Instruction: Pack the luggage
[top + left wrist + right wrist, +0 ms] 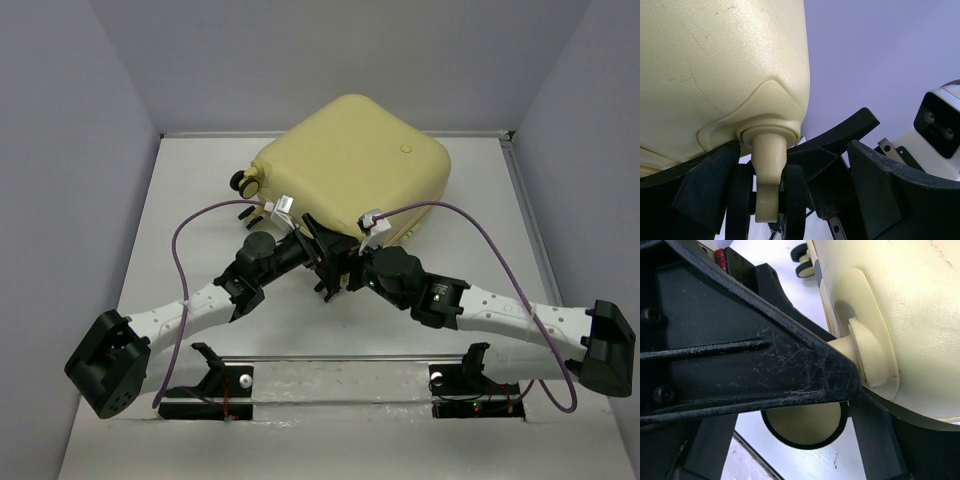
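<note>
The luggage (350, 165), a pale yellow hard-shell suitcase with a small round emblem (405, 148), lies closed at the back middle of the table. Both grippers meet at its near-left corner. In the left wrist view my left gripper (792, 165) is open, and a cream-and-black caster wheel (767, 185) under the shell (715, 65) hangs between its fingers (705, 190). In the right wrist view my right gripper (795, 445) is open around the same kind of caster (802, 425). In the top view the left gripper (315, 245) and right gripper (338, 272) overlap.
A second pair of caster wheels (243, 183) sticks out at the suitcase's left side. Grey walls enclose the white table (200, 220) on three sides. A rail with the two arms' black bases runs along the near edge. Purple cables loop over both arms.
</note>
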Controlling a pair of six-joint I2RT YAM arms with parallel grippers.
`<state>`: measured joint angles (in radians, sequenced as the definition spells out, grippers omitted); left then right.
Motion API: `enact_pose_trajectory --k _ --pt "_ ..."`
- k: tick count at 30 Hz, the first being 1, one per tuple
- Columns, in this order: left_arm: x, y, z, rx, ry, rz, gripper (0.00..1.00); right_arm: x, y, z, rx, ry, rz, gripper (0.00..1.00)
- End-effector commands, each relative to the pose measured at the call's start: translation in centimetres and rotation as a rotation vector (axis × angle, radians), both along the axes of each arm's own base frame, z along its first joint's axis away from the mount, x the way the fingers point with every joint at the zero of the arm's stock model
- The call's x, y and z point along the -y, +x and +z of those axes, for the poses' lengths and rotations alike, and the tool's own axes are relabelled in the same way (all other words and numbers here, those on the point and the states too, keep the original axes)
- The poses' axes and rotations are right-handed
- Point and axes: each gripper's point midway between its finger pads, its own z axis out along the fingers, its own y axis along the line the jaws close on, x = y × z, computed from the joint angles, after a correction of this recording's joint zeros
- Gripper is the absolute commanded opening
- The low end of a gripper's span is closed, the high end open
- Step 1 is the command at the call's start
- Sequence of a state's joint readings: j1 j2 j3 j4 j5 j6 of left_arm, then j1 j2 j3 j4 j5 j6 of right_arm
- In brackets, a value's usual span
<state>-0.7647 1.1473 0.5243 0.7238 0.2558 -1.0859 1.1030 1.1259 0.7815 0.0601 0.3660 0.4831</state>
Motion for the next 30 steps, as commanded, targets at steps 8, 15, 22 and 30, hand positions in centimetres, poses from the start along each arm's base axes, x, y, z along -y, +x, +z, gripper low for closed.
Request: enact_pose_trajectory --k 8,15,22,30 --pt "-1.5 -1.5 3.1 0.133 -0.057 -0.006 0.99 2.8 3.8 4.3 0.094 0.117 -0.299 0.15" --pt "-8.9 1.2 -3.2 0.161 0.314 0.347 0.84 3.8 2.6 5.2 0.12 0.073 -0.231 0.07" --pt "-5.8 -2.1 -10.1 0.181 0.475 0.221 0.52 2.4 2.3 6.1 0.131 0.024 -0.157 0.07" --pt "-0.2 -1.2 -9.6 0.296 0.569 0.256 0.56 0.4 1.5 6.7 0.116 0.034 -0.061 0.07"
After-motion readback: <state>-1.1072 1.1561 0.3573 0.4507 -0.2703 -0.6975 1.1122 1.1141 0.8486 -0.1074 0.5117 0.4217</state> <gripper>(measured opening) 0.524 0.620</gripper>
